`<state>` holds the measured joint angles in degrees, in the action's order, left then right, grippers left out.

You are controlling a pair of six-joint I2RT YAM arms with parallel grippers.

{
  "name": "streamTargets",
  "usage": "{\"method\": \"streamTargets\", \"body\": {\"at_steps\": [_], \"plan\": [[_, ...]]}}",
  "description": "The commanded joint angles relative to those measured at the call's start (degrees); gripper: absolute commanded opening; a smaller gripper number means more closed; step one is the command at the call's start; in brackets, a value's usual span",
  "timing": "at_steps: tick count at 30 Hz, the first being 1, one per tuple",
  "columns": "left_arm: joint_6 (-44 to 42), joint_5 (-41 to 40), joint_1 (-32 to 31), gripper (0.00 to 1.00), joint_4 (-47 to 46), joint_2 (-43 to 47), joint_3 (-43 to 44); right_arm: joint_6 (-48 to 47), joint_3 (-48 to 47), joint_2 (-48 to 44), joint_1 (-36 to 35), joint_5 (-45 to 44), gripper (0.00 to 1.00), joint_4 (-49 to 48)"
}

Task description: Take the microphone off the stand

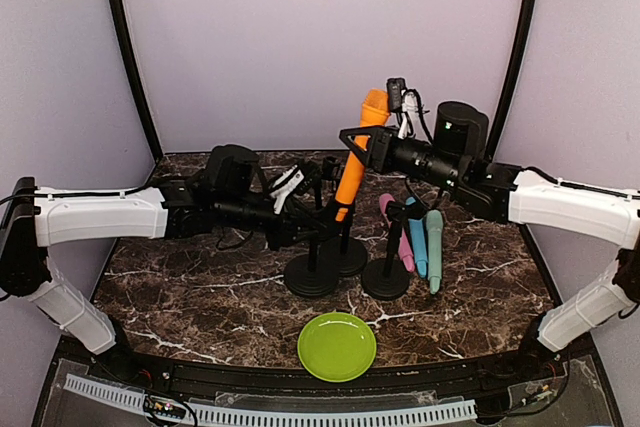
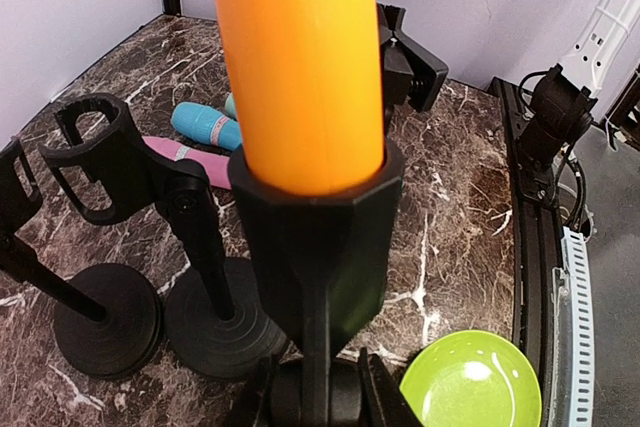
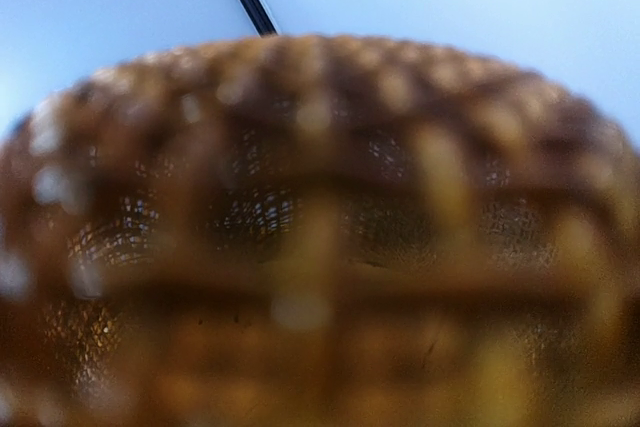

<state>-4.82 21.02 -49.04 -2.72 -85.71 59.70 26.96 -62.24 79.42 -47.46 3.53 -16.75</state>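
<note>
The orange microphone [image 1: 352, 172] sits with its lower end pushed into the clip of the stand [image 2: 315, 237]. It leans up out of that clip, so its head is well above the stand. To me the barrel looks stiff and smooth, probably light plastic and likely to be slippery. It widens towards the top, so I expect a squeeze there would tend to slide. The mesh head [image 3: 320, 227] looks like the one part that could dent, so I want my hold on the barrel just below it, not on the grille. The clip seems to hold by friction alone. I judge the pull should run along the barrel's own line, with the stand pinned so it doesn't come up too.

My right jaws are part-way closed around the upper barrel, high above the clip and just under the head. The overhead view shows them wrapped on the orange body. My right wrist camera shows only blurred mesh, so I can't see from there how the contact sits.

My left jaws are drawn almost together on the stand's thin black stem, directly beneath the clip, bracing it.

Two other stands with empty clips are just beside this one. Pink [image 1: 403, 242], blue [image 1: 417, 242] and teal [image 1: 434, 252] microphones lie flat on the tabletop [image 1: 180, 287], on the side of the stand towards my right arm. A green plate [image 1: 338, 346] lies on its near side.
</note>
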Motion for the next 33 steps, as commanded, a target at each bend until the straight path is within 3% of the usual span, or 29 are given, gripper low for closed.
{"method": "streamTargets", "body": {"at_steps": [1, 7, 15, 24, 33], "plan": [[-0.5, 1.9, 1.1, 0.00, 1.3, 1.5, -0.2, -2.6, -0.1, -3.3, 1.6, 4.2, 0.00, -4.9], [-1.0, 10.3, 1.9, 0.00, 2.0, 1.2, 0.8, -4.0, 1.0, -3.8, 1.9, 12.0, 0.00, -8.1], [-1.9, 13.0, 2.6, 0.00, 2.4, 1.8, 1.3, -4.4, 1.6, -4.2, 2.3, 22.0, 0.00, -11.7], [-1.9, 10.5, 2.6, 0.00, 1.9, 2.4, 0.5, -3.8, 2.0, -4.3, 2.4, 20.6, 0.00, -11.9], [-1.9, 3.5, 2.7, 0.00, 0.9, 3.3, -0.8, -2.1, -0.9, -3.9, 2.4, 11.1, 0.00, -5.8]]}}
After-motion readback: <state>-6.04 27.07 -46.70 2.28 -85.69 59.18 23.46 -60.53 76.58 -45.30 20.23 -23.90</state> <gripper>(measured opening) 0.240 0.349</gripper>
